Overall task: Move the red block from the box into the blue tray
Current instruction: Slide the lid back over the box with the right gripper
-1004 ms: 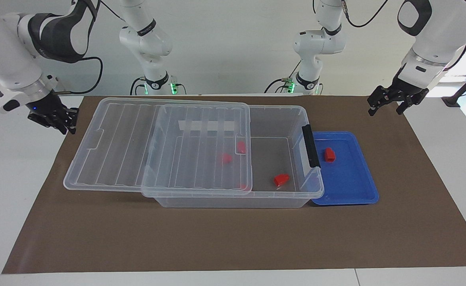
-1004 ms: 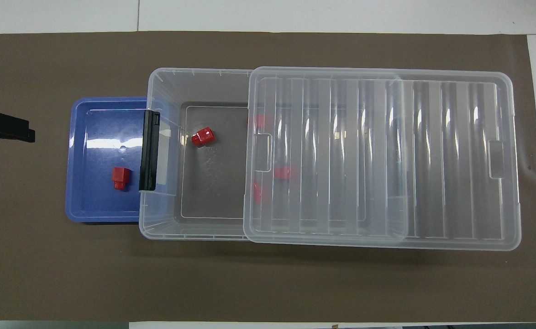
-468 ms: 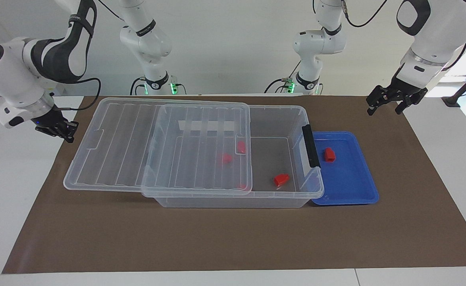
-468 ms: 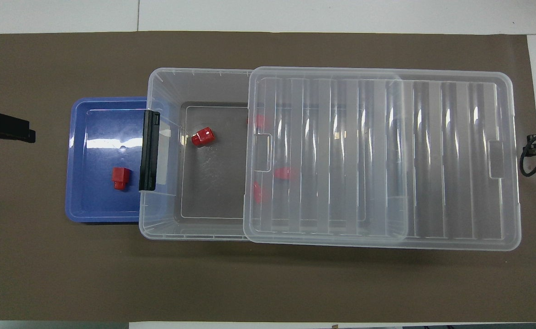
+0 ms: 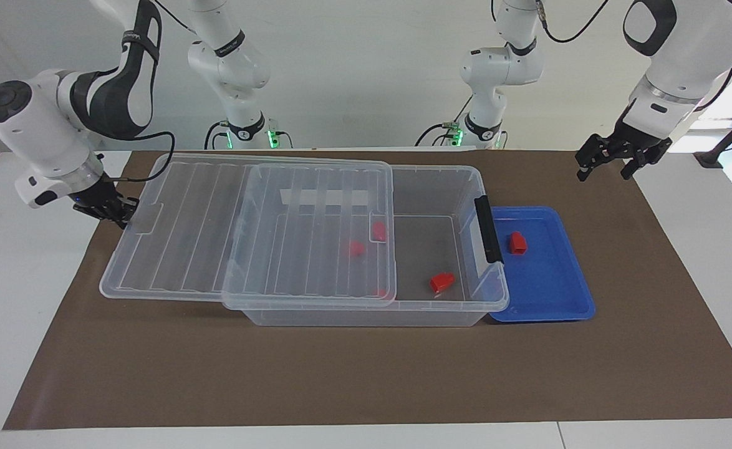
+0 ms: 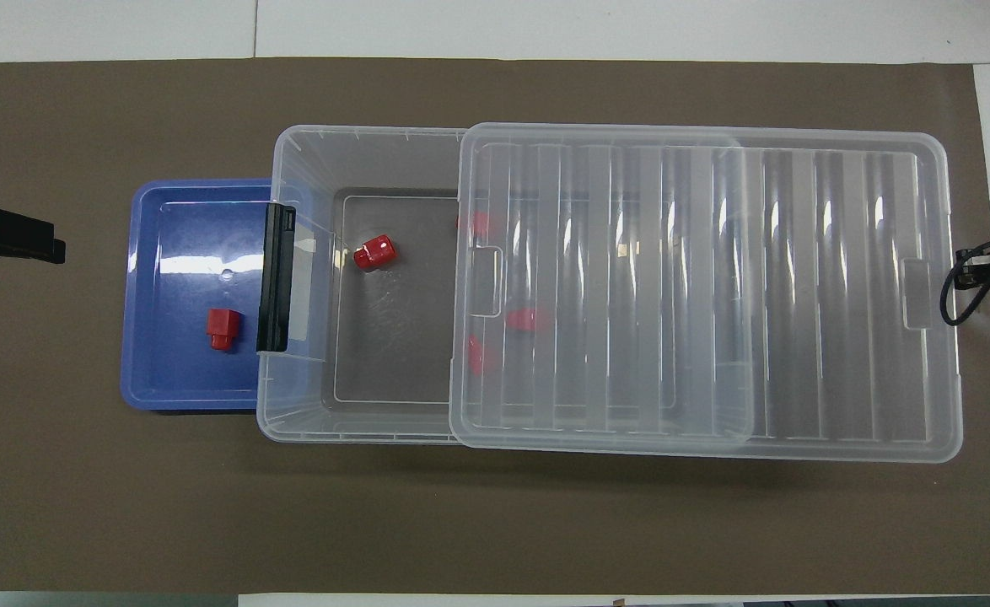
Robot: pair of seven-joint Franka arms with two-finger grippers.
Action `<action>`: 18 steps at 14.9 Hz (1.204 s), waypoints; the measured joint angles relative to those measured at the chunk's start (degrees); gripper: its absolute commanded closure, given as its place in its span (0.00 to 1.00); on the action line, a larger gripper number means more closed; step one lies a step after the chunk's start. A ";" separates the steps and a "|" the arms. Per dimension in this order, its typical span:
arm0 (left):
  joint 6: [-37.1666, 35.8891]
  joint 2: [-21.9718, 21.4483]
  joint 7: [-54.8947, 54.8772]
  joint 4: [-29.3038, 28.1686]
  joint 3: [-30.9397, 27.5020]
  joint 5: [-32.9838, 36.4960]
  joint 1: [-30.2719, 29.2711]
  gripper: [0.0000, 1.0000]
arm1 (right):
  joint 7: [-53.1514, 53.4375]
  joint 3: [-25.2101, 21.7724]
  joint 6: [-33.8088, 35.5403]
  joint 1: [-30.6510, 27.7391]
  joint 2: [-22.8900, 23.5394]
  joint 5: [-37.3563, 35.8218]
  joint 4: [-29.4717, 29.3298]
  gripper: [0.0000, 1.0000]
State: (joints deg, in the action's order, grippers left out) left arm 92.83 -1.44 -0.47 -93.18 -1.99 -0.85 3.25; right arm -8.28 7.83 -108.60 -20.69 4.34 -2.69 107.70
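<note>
Where brown mat (image 5: 366,374) lies: white table (image 5: 23,299).

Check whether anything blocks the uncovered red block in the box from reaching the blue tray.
The red block lies in the box's open end, clear of the slid-back lid. Between it and the blue tray stands only the box's end wall with the black clip handle, so it must be lifted over.

No readable text, label, brand or number shows on anything in either view.

Right claw (image 5: 118,212) now at lid (image 5: 179,224) edge
</note>
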 measured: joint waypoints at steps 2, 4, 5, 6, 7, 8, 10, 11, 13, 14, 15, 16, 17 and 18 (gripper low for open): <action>0.00 0.00 0.00 0.00 0.00 0.00 0.00 0.00 | 0.33 0.13 -0.07 0.33 -0.16 0.05 0.35 1.00; -0.01 0.00 0.00 0.00 0.00 0.00 0.00 0.00 | 0.53 0.19 -0.41 0.81 -0.28 0.08 0.78 1.00; -0.01 0.00 0.00 0.00 0.00 0.00 0.00 0.00 | 1.22 0.21 -0.70 1.36 -0.39 0.09 1.08 1.00; -0.01 0.00 0.00 0.00 0.00 0.00 0.00 0.00 | 2.37 0.23 -0.93 2.02 -0.56 0.09 1.40 1.00; -0.01 0.00 0.00 0.00 0.00 0.00 0.00 0.00 | 3.56 0.23 -1.10 2.83 -0.81 0.09 1.68 1.00; -0.01 0.00 0.00 0.00 0.00 0.00 0.00 0.00 | 4.87 0.26 -1.22 3.79 -1.02 0.09 1.91 1.00; -0.02 0.00 0.00 0.00 0.00 0.00 0.00 0.00 | 6.77 0.36 -2.13 5.50 -1.22 0.09 2.29 1.00; -0.02 0.00 0.00 0.00 0.00 0.00 0.00 0.00 | 7.16 0.40 -2.50 6.14 -1.26 0.09 2.51 1.00; -0.02 0.00 0.00 0.00 0.00 0.00 0.00 0.00 | 7.52 0.44 -2.82 6.71 -1.35 0.22 2.77 1.00; -0.02 0.00 0.00 0.00 0.00 0.00 0.00 0.00 | 7.52 0.44 -2.85 6.90 -1.40 0.42 2.83 1.00; -0.02 0.00 0.00 0.00 0.00 0.00 0.00 0.00 | 7.58 0.45 -2.93 7.13 -1.44 0.53 2.91 1.00; -0.02 0.00 0.00 0.00 0.00 0.00 0.00 0.00 | 7.84 0.44 -3.26 7.46 -1.45 0.59 3.09 1.00; -0.03 0.00 0.00 0.00 0.00 0.00 0.00 0.00 | 8.34 0.45 -3.91 7.85 -1.48 0.59 3.40 1.00; -0.03 0.00 0.00 0.00 0.00 0.00 0.00 0.00 | 9.11 0.44 -4.48 8.34 -1.51 0.59 3.69 1.00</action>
State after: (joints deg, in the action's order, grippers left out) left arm 92.80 -1.44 -0.47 -93.18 -1.99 -0.85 3.25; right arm 0.84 8.26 -113.09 -12.34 2.82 -2.10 111.39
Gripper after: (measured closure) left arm 0.000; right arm 0.991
